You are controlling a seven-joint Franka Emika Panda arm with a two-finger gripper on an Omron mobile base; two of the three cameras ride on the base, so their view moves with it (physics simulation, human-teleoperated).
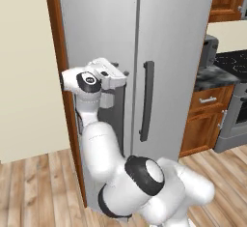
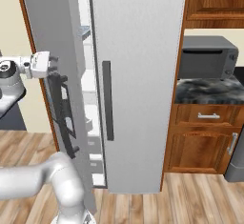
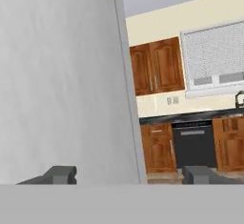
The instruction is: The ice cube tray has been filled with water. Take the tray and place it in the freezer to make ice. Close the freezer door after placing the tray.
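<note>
My two dark fingertips (image 3: 59, 174) are standing well apart in the hand view, one on each side of the freezer door's (image 3: 57, 75) edge, gripping nothing. My gripper (image 2: 56, 66) is hovering against that grey door (image 2: 55, 51), which is hanging ajar. Behind it the freezer (image 2: 90, 99) is showing white shelves. Two grey doors are facing me, each with one dark handle (image 1: 147, 100).

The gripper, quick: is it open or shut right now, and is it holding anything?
Gripper: open, fingertips spread either side of the freezer door edge, not clamped on it, holding nothing.
</note>
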